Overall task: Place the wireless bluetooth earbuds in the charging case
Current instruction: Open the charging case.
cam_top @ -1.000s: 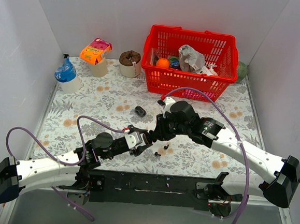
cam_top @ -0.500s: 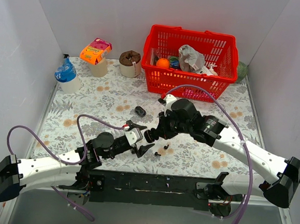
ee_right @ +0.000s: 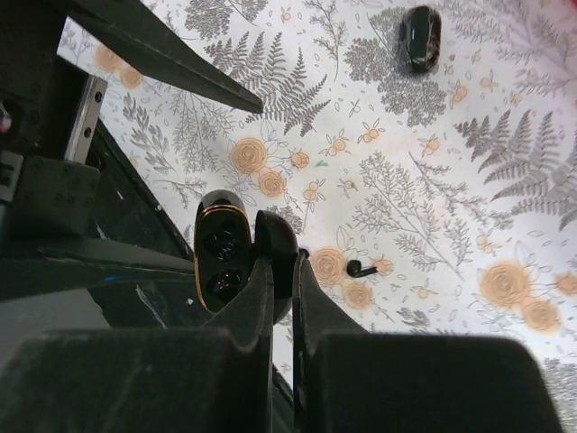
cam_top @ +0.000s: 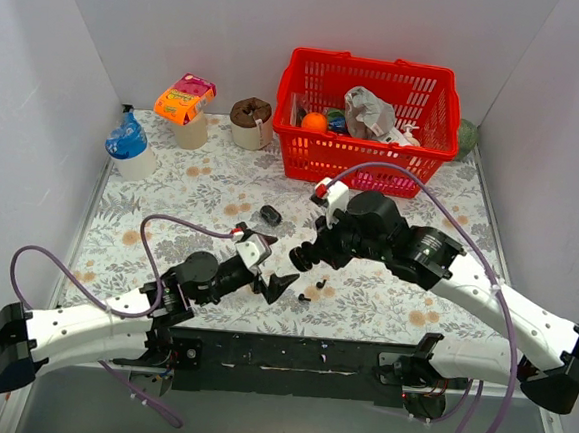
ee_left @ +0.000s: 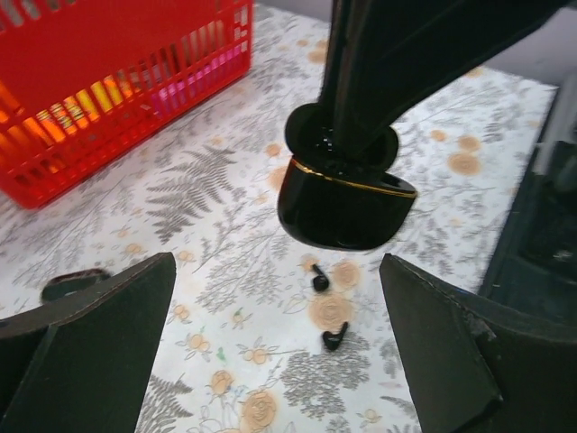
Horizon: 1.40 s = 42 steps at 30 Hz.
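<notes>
My right gripper [ee_right: 281, 266] is shut on the raised lid [ee_right: 275, 248] of the open black charging case [ee_right: 219, 262], which has a gold rim, and holds it above the table. Its two wells look dark. In the left wrist view the case [ee_left: 347, 200] hangs ahead of my left gripper [ee_left: 276, 271], whose fingers [ee_left: 99, 334] stand wide open with nothing between them. Two black earbuds [ee_left: 319, 280] [ee_left: 334, 337] lie on the floral cloth under the case. From above, the left gripper [cam_top: 273, 263] is just left of the right gripper [cam_top: 304, 258], and one earbud [cam_top: 304, 298] lies in front of them.
A second, closed black case [cam_top: 270, 215] lies on the cloth behind the grippers. A red basket [cam_top: 364, 167] with several items stands at the back, with cups and a blue bottle [cam_top: 127, 142] at the back left. A black rail [cam_top: 289, 352] runs along the near edge.
My left gripper has opened wide and stayed in about the same place. My right gripper has closed on the case's lid and now holds the case alone.
</notes>
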Available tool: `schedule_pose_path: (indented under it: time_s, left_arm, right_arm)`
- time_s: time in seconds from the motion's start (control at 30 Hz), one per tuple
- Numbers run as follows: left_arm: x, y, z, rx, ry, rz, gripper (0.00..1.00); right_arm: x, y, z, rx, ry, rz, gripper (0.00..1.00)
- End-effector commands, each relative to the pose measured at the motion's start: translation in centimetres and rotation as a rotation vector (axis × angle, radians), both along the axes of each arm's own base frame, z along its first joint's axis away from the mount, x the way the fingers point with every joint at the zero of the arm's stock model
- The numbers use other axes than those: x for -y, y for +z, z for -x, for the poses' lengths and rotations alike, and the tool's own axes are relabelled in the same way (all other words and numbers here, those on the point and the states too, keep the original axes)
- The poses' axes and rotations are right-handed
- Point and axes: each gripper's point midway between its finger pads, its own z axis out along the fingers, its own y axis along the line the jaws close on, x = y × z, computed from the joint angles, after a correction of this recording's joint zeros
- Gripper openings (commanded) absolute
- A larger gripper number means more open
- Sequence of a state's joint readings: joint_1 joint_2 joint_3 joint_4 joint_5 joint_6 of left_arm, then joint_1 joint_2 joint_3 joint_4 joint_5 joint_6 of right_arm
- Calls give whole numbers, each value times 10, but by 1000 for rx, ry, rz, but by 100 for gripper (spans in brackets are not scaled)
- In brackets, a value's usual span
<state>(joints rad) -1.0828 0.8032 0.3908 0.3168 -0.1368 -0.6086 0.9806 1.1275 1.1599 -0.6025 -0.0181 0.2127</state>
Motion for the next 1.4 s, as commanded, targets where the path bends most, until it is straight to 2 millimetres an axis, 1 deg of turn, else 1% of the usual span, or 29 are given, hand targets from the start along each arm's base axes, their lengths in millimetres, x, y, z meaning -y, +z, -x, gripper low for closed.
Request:
schedule_pose_path:
  time_s: [0.0, 0.03, 0.07, 0.1, 0.13, 0.17, 0.23, 0.27, 0.37, 0.43, 0.47, 0.6, 0.77, 0.8, 1.0, 1.13, 1.17, 1.23, 1.27, 1.33, 1.37]
  left_arm:
    - [13, 43, 45, -35, -247, 98, 98]
    - [15, 46, 54, -62, -297, 98, 98]
    - [15, 40, 61, -101, -340, 67, 98]
    - [18, 36, 67, -130, -390, 49, 95]
    - [22, 45, 82, -156, -488, 57, 91]
    - [22, 43, 81, -177, -502, 44, 89]
    - [23, 42, 90, -187, -581, 38, 84]
    - [23, 46, 87, -170, -578, 53, 82]
    - [23, 50, 83, -144, -586, 72, 76]
    - [24, 51, 84, -143, -598, 76, 74]
    - [25, 52, 84, -136, -608, 76, 71]
    - [27, 51, 85, -141, -624, 78, 66]
    - [30, 47, 83, -149, -624, 71, 57]
    - [30, 47, 83, -151, -622, 73, 53]
    - [31, 50, 81, -138, -613, 96, 46]
    - [32, 46, 82, -148, -626, 87, 35]
    - [32, 47, 82, -145, -631, 87, 29]
    - [32, 46, 83, -147, -637, 87, 20]
    - [32, 46, 83, -145, -637, 89, 10]
    - [32, 44, 83, -146, -635, 89, 2]
    - [32, 44, 83, -143, -634, 91, 0]
  right_arm:
    - [5, 49, 8, 317, 192, -34, 1]
    - [6, 53, 11, 343, 215, -33, 1]
    - [6, 58, 21, 350, 272, -48, 1]
    - [6, 61, 24, 374, 317, -36, 1]
    - [9, 65, 28, 362, 337, -18, 1]
    - [5, 61, 30, 339, 364, 3, 1]
    - [5, 52, 37, 295, 418, 43, 1]
    - [-1, 51, 41, 269, 453, 35, 1]
    - [-10, 48, 51, 235, 491, 6, 1]
    - [-12, 46, 53, 222, 495, 3, 1]
    - [-14, 44, 54, 219, 500, 2, 1]
    - [-15, 38, 57, 204, 503, 3, 1]
    - [-18, 41, 58, 204, 492, -21, 1]
    - [-19, 42, 58, 202, 492, -26, 1]
    - [-21, 39, 60, 191, 492, -37, 1]
    - [-21, 40, 61, 191, 487, -48, 1]
    - [-22, 39, 61, 190, 487, -47, 1]
    - [-22, 38, 61, 188, 490, -46, 1]
    - [-21, 38, 61, 186, 490, -45, 1]
    - [-21, 37, 61, 184, 488, -43, 1]
    - [-21, 36, 61, 182, 487, -40, 1]
